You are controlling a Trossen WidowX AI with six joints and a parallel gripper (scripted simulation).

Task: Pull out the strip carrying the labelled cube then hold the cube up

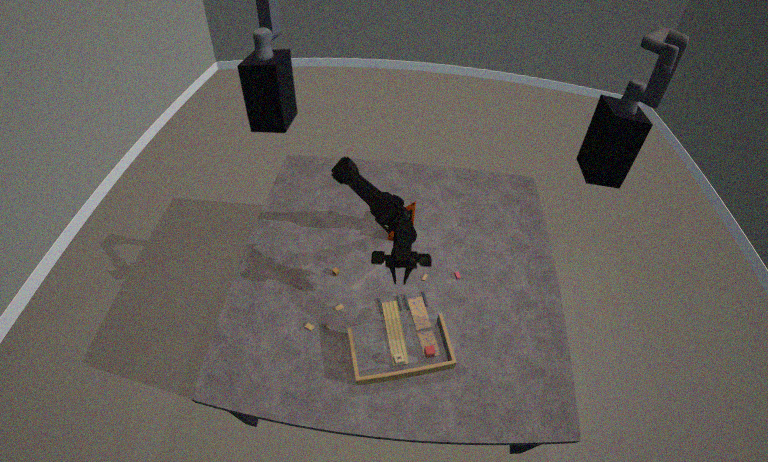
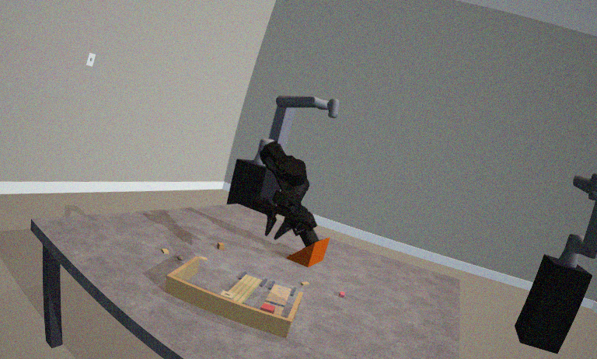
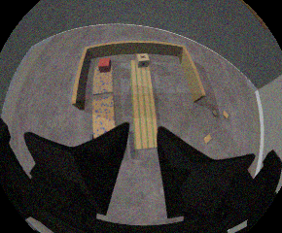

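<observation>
Pincer (image 1: 401, 278): narrowed, empty, hovering short of your tray (image 1: 396, 373); yellow strip (image 1: 394, 331) unpulled; labelled cube (image 1: 399, 357) unlifted; everything remains.

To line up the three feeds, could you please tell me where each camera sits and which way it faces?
Top: high above the table, looking down at the whole arm and claw.
Exterior: beside the table, low, facing across the wooden tray toward the arm and corner walls.
Wrist: on the arm, looking past both dark fingers at the tray.
Shared: all show the tray, yellow strip and red cube.
</observation>
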